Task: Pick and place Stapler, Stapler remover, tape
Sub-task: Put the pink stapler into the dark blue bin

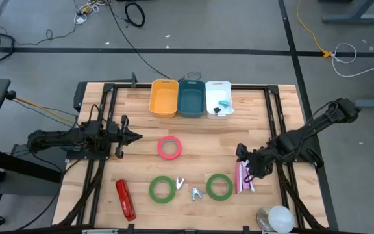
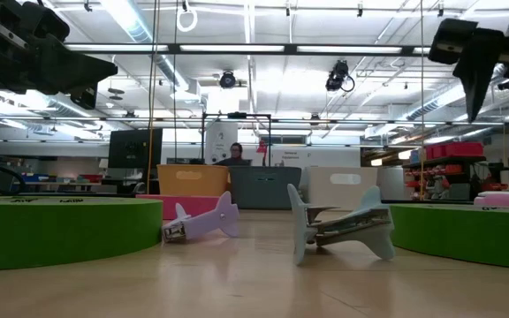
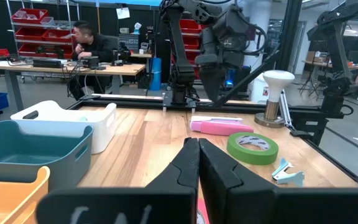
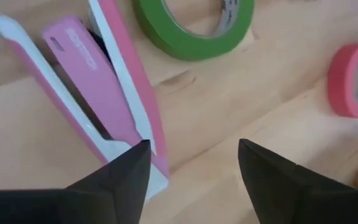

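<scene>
A pink stapler (image 1: pixel 244 177) lies flat at the table's right, with its jaw slightly agape in the right wrist view (image 4: pixel 86 68). My right gripper (image 4: pixel 194 158) hovers open above its end, pointing steeply down, touching nothing. A red stapler (image 1: pixel 125 199) lies near the front left. Two staple removers (image 1: pixel 180 184) (image 1: pixel 195 193) sit between the two green tape rolls (image 1: pixel 162 189) (image 1: pixel 219 186). The pinkish-red tape roll (image 1: pixel 169 147) lies flat at the table's middle. My left gripper (image 1: pixel 139 136) waits shut and level at the left, above the table.
Yellow (image 1: pixel 163 97), teal (image 1: pixel 191 97) and white (image 1: pixel 218 97) bins stand in a row at the far edge; the white one holds small items. A white-domed lamp-like object (image 1: pixel 278 218) stands at the front right corner. A person sits at a desk beyond the table (image 3: pixel 89 40).
</scene>
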Motion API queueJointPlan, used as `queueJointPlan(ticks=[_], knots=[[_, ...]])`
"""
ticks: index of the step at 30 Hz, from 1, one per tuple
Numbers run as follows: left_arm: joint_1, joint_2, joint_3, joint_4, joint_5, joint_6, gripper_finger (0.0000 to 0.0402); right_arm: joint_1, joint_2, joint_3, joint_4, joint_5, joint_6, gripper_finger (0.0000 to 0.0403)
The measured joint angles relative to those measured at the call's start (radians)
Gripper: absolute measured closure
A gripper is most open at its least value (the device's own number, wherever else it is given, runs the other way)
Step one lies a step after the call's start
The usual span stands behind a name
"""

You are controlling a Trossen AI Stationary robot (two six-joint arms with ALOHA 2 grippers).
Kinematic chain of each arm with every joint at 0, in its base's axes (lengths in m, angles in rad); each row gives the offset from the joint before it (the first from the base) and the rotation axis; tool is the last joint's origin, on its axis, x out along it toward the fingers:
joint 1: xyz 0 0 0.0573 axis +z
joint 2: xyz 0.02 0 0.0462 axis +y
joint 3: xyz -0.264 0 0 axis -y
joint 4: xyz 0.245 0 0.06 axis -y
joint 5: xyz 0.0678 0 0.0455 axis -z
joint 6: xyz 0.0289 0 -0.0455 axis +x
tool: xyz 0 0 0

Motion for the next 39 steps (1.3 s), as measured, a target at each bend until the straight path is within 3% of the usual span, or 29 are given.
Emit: queueJointPlan(ticks=[5,18,29,39], knots=[[0.000,0.000,0.000,0.000,0.000,0.000,0.0392,0.026,0.000,0.000,-0.001,0.106,-0.005,0.0137],[0.000,0.000,0.000,0.000,0.000,0.000,0.0392,0.027,0.000,0.023,-0.077,0.053,-0.014,0.0126],[0.000,0.000,0.000,0.000,0.000,0.000,0.0392,0.026,0.000,0.176,-0.106,0.083,0.140,0.0102],[0.000,0.000,0.000,0.000,0.000,0.000,0.0392,0.026,0.003,0.230,-0.234,0.124,0.234,0.0079]])
